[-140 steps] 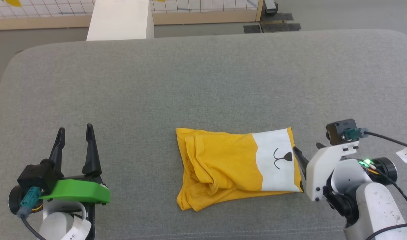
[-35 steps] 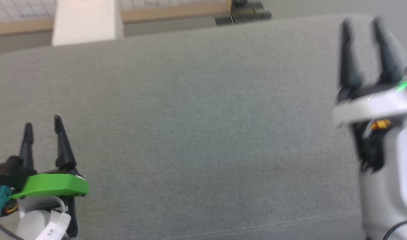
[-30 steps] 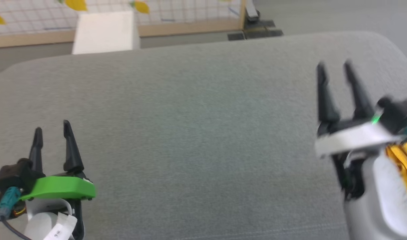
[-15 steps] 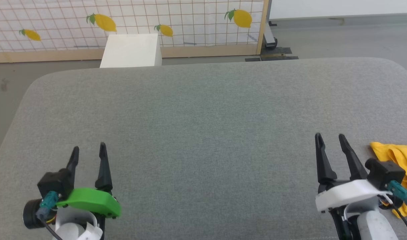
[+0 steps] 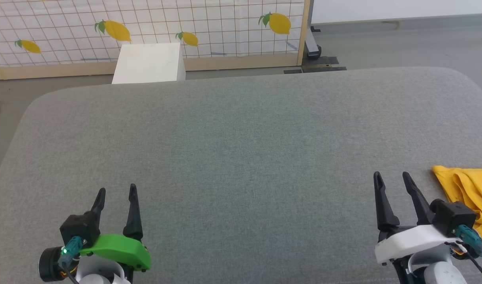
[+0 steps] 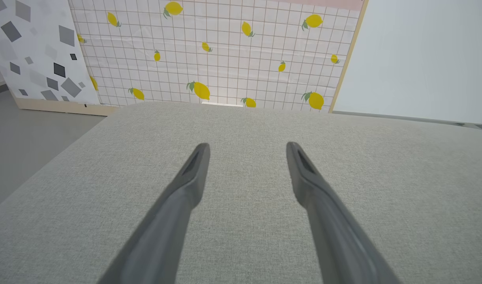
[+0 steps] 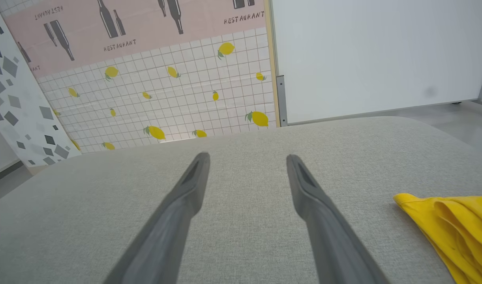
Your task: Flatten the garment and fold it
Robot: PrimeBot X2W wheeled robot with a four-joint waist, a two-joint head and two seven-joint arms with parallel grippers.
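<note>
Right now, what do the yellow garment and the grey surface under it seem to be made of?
The yellow garment: soft fabric, probably cotton knit, matte; it lies in limp folds. The grey surface: woven upholstery cloth, matte, with a fine flecked weave and rounded, padded-looking corners.

Head view downward; wrist views low, forward; cushion (image 5: pixel 241 150) shared

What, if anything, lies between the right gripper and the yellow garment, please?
Nothing visible does. The right gripper, jaws open, rests with the garment close on its right, and there is just bare grey padded surface between them.
</note>
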